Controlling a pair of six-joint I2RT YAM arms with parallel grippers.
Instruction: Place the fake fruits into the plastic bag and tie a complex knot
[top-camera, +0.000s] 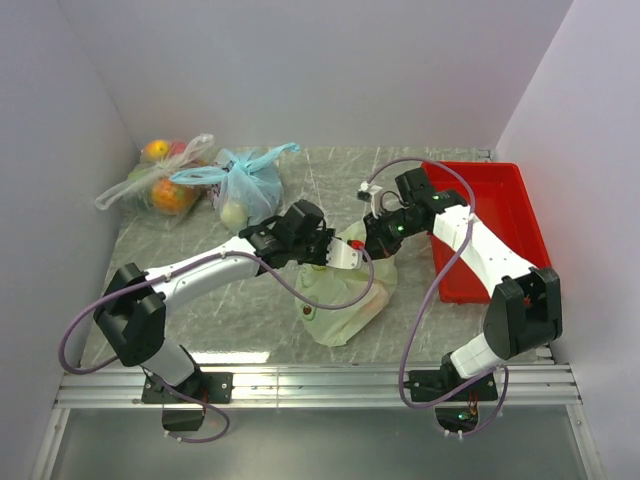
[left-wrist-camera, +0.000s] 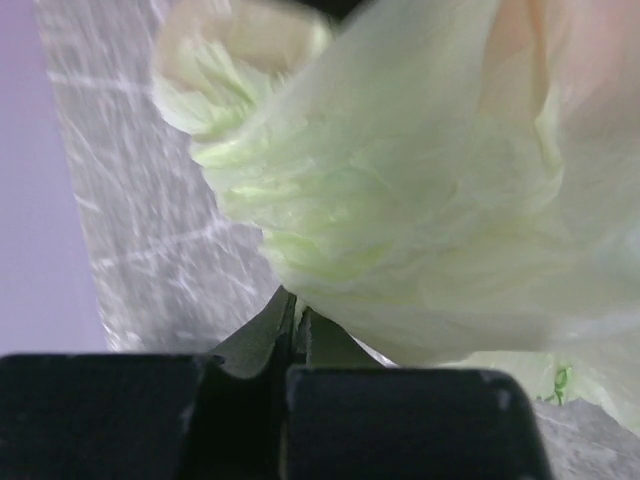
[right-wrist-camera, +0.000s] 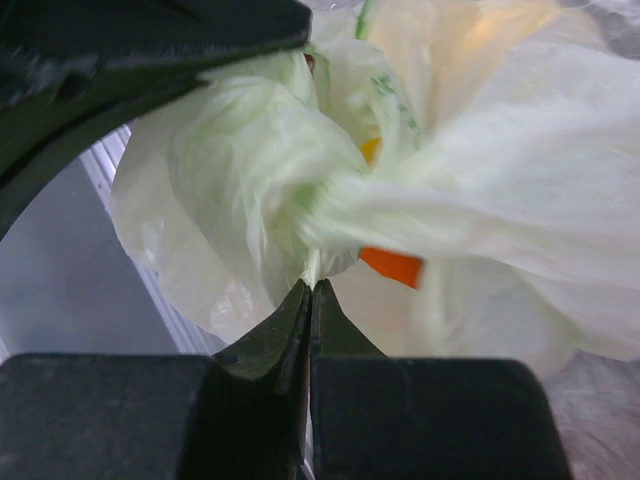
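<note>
The pale green plastic bag (top-camera: 345, 305) lies between my arms, its top gathered and pulled up. My left gripper (top-camera: 343, 254) is shut, its tips pinched on a fold at the gathered top of the bag (left-wrist-camera: 400, 200); in the left wrist view the jaws (left-wrist-camera: 295, 318) meet with film between them. My right gripper (top-camera: 375, 238) faces it from the right and is shut on a twisted strand of the bag (right-wrist-camera: 313, 262). A bright orange patch of fake fruit (right-wrist-camera: 392, 266) shows through the film. The other fruits are hidden inside.
A red tray (top-camera: 505, 195) stands at the right under my right arm. At the back left lie a tied light blue bag (top-camera: 245, 190) and a clear bag of fruit (top-camera: 165, 185). White walls close in on the sides and back.
</note>
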